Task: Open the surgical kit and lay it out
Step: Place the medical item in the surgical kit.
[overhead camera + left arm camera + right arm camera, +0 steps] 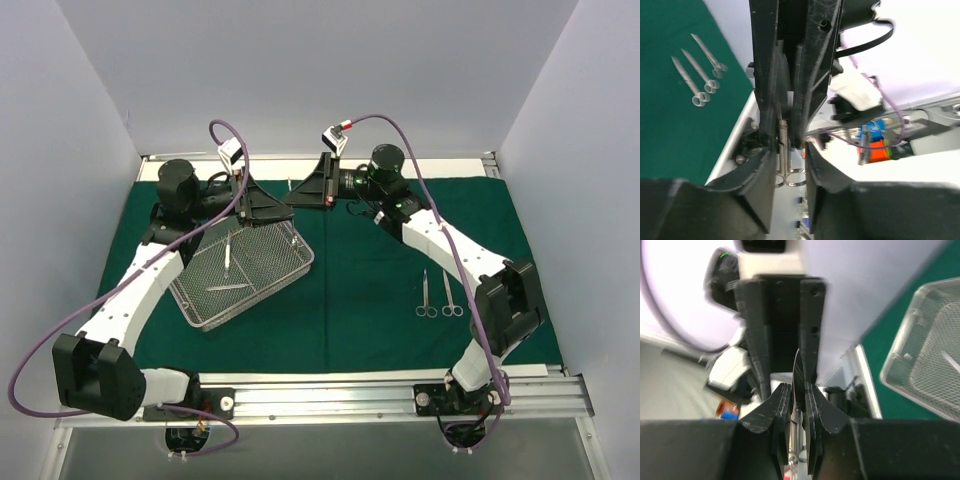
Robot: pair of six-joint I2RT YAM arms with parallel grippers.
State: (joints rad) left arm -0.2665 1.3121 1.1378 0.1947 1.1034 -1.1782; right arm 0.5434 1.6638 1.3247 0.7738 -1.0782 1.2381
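Note:
The dark green cloth (370, 310) lies spread flat. The silver wire-mesh tray (303, 266) sits tilted on its left half and holds two slim instruments (227, 258). My two grippers meet tip to tip above the cloth's back middle. My left gripper (283, 203) (791, 170) has its fingers against both sides of the ring handles of steel scissors (784, 147). My right gripper (298, 194) (799, 395) is shut on the other end of those scissors (798, 375). Several instruments (700, 75) lie side by side on the cloth's right half, where the top view shows two (438, 297).
White walls enclose the table on three sides. A metal rail (330, 392) runs along the near edge by the arm bases. Purple cables loop over both arms. The tray's corner (920, 340) shows at the right of the right wrist view.

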